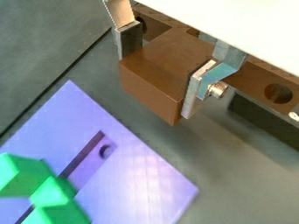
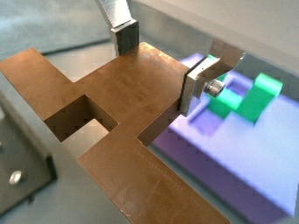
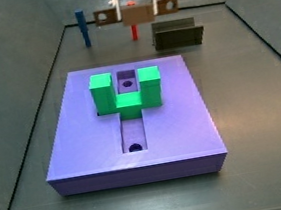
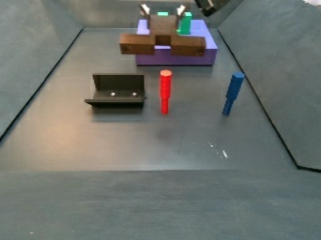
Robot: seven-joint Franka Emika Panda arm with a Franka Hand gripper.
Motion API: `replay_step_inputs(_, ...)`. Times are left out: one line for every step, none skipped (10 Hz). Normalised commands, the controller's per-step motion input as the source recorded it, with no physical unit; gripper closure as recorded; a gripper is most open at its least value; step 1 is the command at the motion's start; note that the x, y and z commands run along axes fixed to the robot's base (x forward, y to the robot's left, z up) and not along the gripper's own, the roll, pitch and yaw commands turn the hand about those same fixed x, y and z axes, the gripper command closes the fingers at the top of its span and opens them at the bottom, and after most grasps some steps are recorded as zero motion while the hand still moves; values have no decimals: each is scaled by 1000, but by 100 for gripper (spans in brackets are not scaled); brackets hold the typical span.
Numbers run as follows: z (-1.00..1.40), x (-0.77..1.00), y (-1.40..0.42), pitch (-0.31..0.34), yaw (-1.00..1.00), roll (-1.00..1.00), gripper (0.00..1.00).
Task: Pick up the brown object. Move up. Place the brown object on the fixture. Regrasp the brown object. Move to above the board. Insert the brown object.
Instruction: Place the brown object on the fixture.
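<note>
I've got the gripper (image 1: 167, 59) clamped on the brown object (image 1: 163, 77), fingers either side, held in the air over the floor beyond the board. Green block (image 3: 125, 89) sits on board; fixture (image 4: 118, 91) nr left wall.

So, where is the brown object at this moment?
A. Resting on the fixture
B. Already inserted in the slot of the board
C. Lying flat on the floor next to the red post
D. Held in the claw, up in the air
D: the claw has its fingers on both sides of the brown object, and in a side view the brown object hangs above the floor, clear of the fixture and the board.
</note>
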Motion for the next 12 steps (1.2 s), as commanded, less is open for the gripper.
replay_step_inputs(409, 609, -23, 57, -129, -1000, 100)
replay_step_inputs(403, 609, -20, 69, -134, -1000, 100)
replay_step_inputs(389, 591, 0, 69, -134, -1000, 100)
replay_step_inputs(300, 666, -9, 143, -163, -1000, 100)
replay_step_inputs(254, 694, 0, 163, -200, -960, 100)
replay_step_inputs(186, 706, 0, 214, -177, -806, 100)
replay_step_inputs(0, 397, -23, 111, -237, -154, 100)
replay_step_inputs(0, 0, 0, 0, 0, -40, 100)
replay_step_inputs(0, 49, 0, -49, 0, -97, 100)
replay_step_inputs(123, 543, 140, -23, -66, -9, 100)
replay_step_inputs(97, 877, 291, 0, -37, -66, 100)
replay_step_inputs(0, 1000, 437, 74, 0, -89, 100)
